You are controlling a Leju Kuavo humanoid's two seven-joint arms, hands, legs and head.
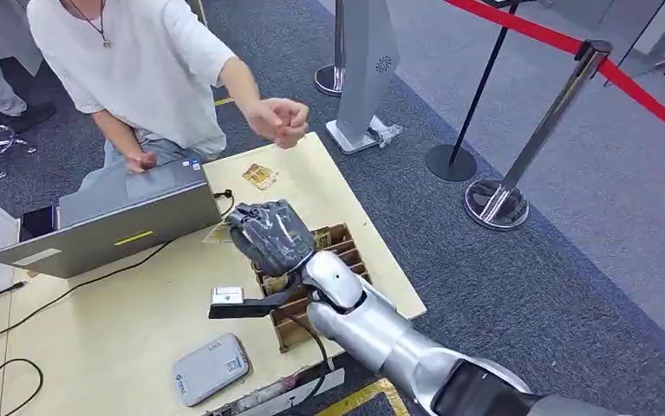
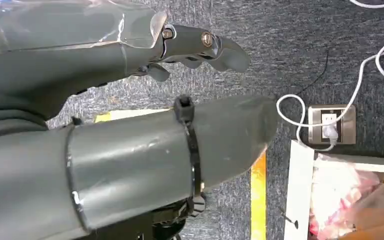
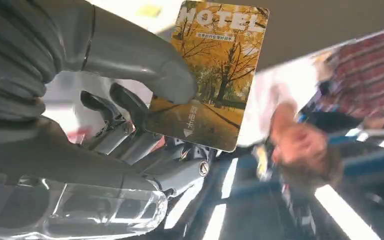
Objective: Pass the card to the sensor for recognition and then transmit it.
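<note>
One hand, my right hand point(image 1: 270, 236), hovered over the table point(image 1: 120, 338) in the head view, card partly visible. Left wrist view: left hand point(image 2: 195, 47) held nothing, fingers loosely apart. Right wrist view: thumb pinched the card point(image 3: 211, 75) against the fingers point(image 3: 129, 107); background blurred.

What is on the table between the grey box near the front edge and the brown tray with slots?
In the head view, nothing sits on the table between the grey box and the slotted tray.
</note>
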